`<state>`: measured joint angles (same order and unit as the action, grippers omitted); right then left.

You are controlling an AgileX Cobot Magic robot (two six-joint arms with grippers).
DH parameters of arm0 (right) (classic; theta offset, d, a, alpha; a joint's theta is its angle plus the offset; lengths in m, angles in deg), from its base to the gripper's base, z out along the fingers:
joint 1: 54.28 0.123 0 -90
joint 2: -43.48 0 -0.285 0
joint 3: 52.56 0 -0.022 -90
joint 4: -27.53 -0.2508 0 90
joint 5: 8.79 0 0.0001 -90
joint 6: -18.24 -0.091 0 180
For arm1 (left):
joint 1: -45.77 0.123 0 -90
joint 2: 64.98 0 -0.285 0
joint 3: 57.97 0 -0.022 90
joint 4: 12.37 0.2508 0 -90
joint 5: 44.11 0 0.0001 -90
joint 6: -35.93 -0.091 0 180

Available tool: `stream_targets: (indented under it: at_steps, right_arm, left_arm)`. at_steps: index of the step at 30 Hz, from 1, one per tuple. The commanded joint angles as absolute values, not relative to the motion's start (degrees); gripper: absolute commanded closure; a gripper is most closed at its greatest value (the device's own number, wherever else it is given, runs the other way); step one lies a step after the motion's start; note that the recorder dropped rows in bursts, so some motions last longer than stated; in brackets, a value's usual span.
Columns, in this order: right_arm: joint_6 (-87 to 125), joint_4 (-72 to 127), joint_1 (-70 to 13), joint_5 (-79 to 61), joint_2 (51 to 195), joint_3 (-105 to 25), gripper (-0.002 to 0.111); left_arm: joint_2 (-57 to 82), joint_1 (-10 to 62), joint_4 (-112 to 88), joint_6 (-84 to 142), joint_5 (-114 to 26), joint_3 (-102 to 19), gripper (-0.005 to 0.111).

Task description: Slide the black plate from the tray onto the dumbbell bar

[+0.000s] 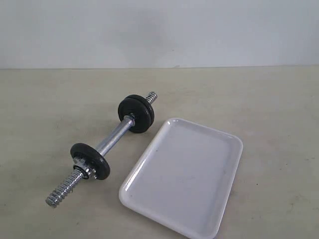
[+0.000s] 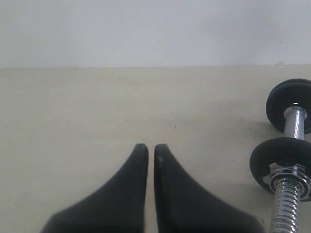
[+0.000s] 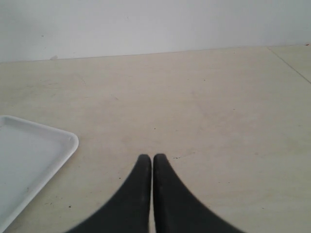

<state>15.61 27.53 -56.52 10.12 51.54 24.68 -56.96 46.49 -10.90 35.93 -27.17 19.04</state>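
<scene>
The dumbbell bar [image 1: 113,137] lies slantwise on the beige table, left of the tray [image 1: 184,174]. One black plate [image 1: 90,160] sits on the bar near its front threaded end, with a chrome collar against it. Two more black plates [image 1: 136,113] sit pressed together near the far end. No disc lies on the white tray. Neither gripper shows in the exterior view. In the left wrist view my left gripper [image 2: 151,146] is shut on nothing, with the bar [image 2: 294,121] and its front plate [image 2: 282,162] off to one side. My right gripper [image 3: 152,156] is shut on nothing beside a corner of the tray [image 3: 29,155].
A pale wall [image 1: 159,30] rises behind the table's far edge. The bar's front threaded end [image 1: 62,191] sticks out toward the table's front left. The tray's front corner reaches the bottom of the exterior view.
</scene>
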Motion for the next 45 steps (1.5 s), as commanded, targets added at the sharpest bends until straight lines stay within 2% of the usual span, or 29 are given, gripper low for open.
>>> stream_targets:
  at_steps: [1,45]
  right_arm:
    - [15.8,27.8,-56.6,9.9,51.3,24.7,0.109]
    - [15.8,27.8,-56.6,9.9,51.3,24.7,0.109]
  left_arm:
    - [-57.2,46.6,-11.4,37.1,-27.0,19.3,0.102]
    - [-57.2,46.6,-14.5,32.8,-27.8,19.3,0.102]
